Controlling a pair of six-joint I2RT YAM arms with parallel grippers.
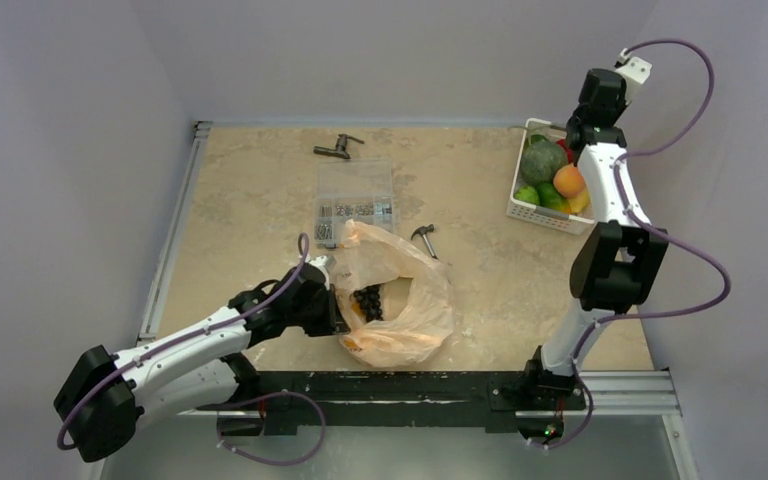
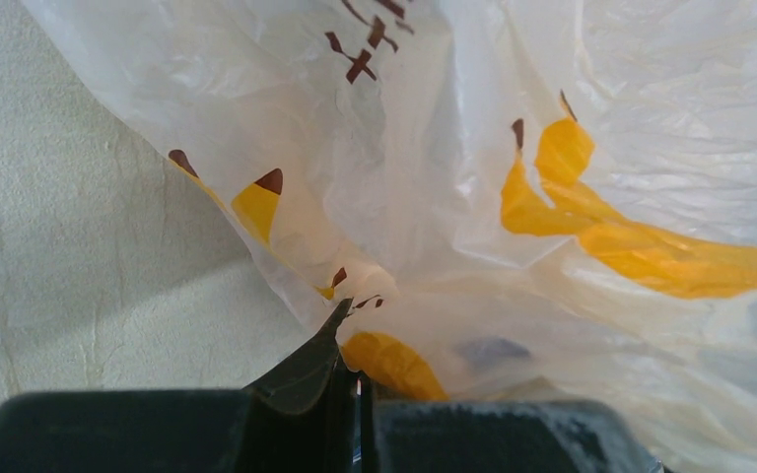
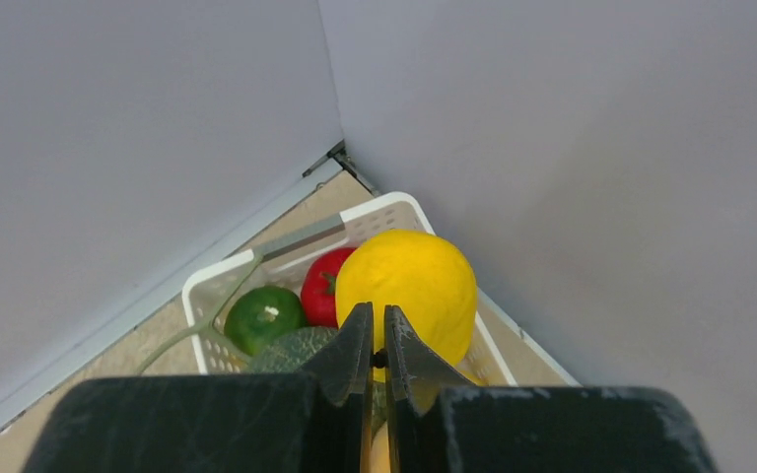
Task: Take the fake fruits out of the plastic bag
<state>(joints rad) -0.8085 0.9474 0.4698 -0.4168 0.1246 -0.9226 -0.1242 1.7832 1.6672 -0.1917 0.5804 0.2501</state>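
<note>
The peach-orange plastic bag [image 1: 405, 300] lies crumpled at the table's near middle, with a dark, grape-like cluster [image 1: 368, 301] in its open mouth. My left gripper [image 1: 338, 306] is shut on the bag's left edge. In the left wrist view the film [image 2: 434, 177] covers one finger at the gripper [image 2: 350, 325]. An orange peach [image 1: 569, 180] and green balls [image 1: 527, 195] lie in the white basket [image 1: 516, 190] at the back right. My right gripper [image 1: 572, 128] hangs above the basket, shut on the stem of a yellow fruit; a green ball [image 3: 264, 317] shows below it.
The basket also holds a dark green bumpy vegetable [image 1: 542, 160], a red piece [image 3: 325, 288] and a yellow piece [image 3: 409, 286]. A clear parts box [image 1: 355, 205], a hammer [image 1: 424, 238] and a dark tool [image 1: 338, 148] lie behind the bag. Walls stand close behind the basket.
</note>
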